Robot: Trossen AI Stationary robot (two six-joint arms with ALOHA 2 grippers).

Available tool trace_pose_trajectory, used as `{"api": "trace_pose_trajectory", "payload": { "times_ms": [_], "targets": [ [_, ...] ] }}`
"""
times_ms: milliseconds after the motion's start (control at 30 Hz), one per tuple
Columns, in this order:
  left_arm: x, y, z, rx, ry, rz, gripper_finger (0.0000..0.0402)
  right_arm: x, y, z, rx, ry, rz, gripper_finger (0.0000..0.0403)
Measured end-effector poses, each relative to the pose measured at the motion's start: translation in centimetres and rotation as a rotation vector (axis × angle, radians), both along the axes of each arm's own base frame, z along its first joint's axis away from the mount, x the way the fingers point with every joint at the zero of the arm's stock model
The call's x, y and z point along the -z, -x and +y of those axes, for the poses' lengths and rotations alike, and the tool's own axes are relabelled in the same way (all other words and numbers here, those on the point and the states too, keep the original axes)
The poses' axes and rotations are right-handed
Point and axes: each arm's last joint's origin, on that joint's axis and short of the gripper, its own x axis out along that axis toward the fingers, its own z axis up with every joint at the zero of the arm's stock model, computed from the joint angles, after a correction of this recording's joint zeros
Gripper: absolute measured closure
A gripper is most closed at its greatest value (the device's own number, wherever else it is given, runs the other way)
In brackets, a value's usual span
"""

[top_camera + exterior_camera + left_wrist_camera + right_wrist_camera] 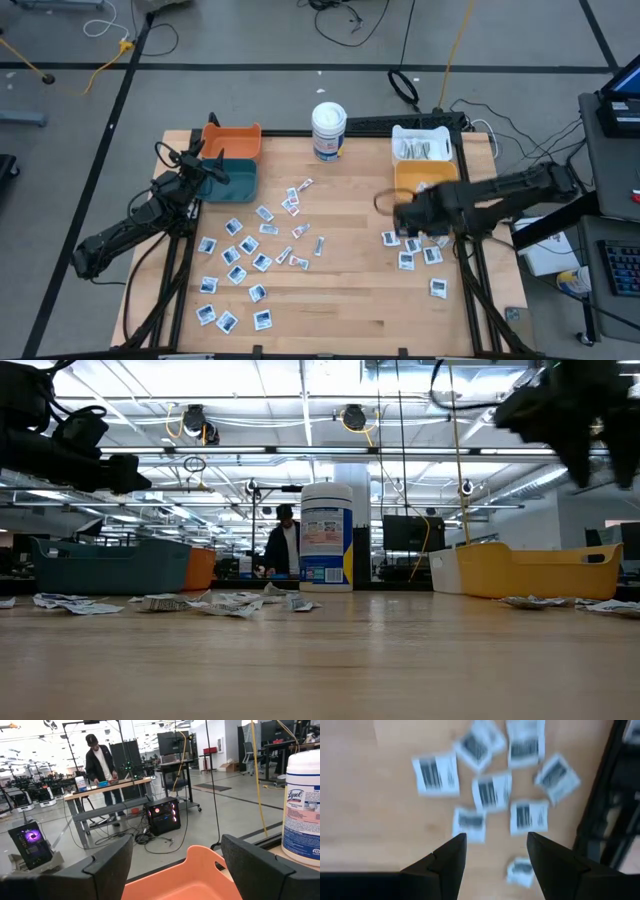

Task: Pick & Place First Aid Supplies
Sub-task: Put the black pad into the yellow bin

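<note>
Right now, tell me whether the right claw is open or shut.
Open. In the right wrist view the right claw shows bare table and packets between its two dark fingers, nothing gripped.

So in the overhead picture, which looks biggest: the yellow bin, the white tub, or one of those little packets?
1. Yellow bin, partly hidden by the right arm.
2. White tub, standing taller, so nearer the camera.
3. Packet, clearly the smallest.

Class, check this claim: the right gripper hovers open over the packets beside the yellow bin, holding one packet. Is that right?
Not quite. The right wrist view shows the right gripper open above the packets, beside the yellow bin, with nothing between its fingers.
</note>
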Motion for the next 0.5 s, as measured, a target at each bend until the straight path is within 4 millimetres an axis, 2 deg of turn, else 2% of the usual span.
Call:
{"api": "trace_pose_trajectory", "payload": {
  "times_ms": [233,500],
  "targets": [
    [0.0,0.0,0.0,0.000,0.000,0.000,0.0094,0.1,1.7,5.9,-0.065,-0.031,0.000,0.0200],
    [0.0,0.0,0.0,0.000,0.000,0.000,0.0094,1.2,3.0,10.2,-0.087,-0.020,0.020,0.0200]
  ]
}}
